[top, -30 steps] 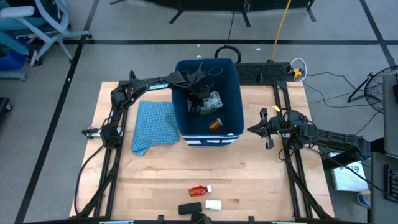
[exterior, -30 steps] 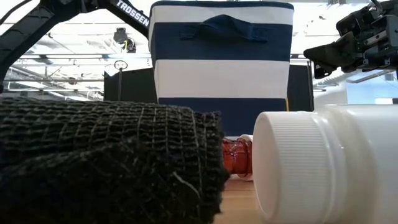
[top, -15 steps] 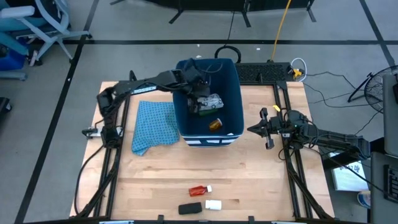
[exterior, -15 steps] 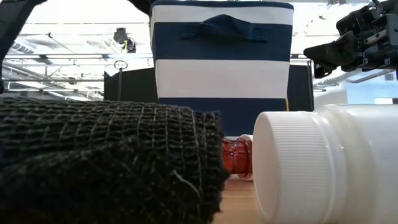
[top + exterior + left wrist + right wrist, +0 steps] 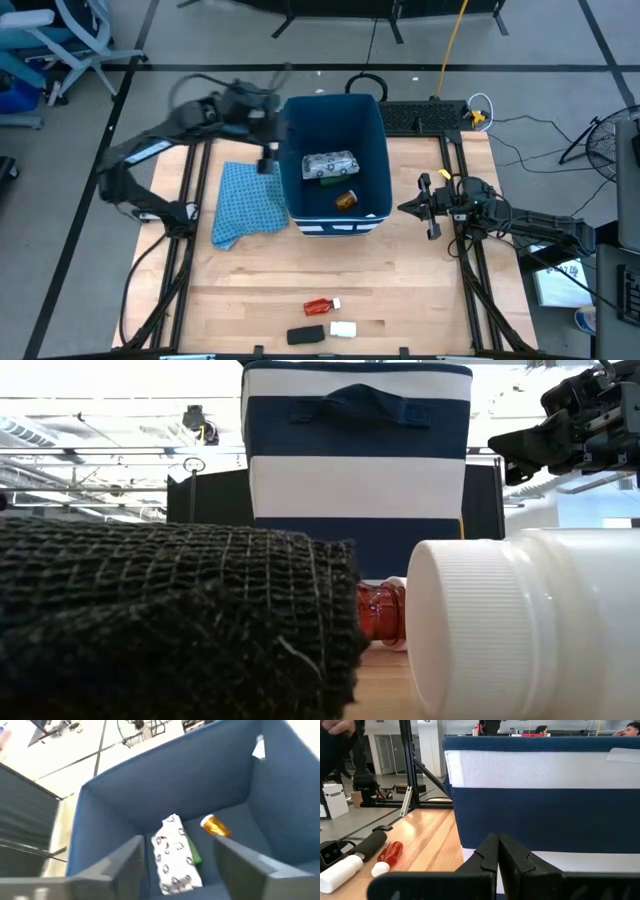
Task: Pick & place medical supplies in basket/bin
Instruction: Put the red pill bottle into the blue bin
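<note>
While the left gripper [image 5: 268, 158] is carried beside the outer wall of the bin [image 5: 296, 215], above the blue patterned cloth [image 5: 248, 203], its fingers are seen in the left wrist view spread apart with nothing between them. Ahead of those fingers, on the bin floor, three supplies are seen: the white packet [image 5: 172, 855], the green oblong [image 5: 194, 855] touching its edge, and the orange pill bottle [image 5: 215, 825] just beyond them.

The right gripper [image 5: 424, 210] is parked well to the other side of the bin, its fingers pressed together on nothing, pointed at the bin's striped wall [image 5: 530, 795].

Three supplies are left well apart from both grippers, near the table's front edge: the red piece [image 5: 319, 306], the black oblong [image 5: 305, 335] and the small white bottle [image 5: 343, 329], the last two almost touching.

Several hazards are judged possible from this state. The bin rim could be clipped by the left arm if it is swung low, and the bin could be shoved across the table. The cloth could be snagged by the fingers if they are lowered beside the bin, and then dragged along. Because the black oblong and the white bottle lie so close, one could be knocked aside or rolled off the table edge while the other is grasped. The round bottle could also be squeezed out of a grip closed off-centre.
</note>
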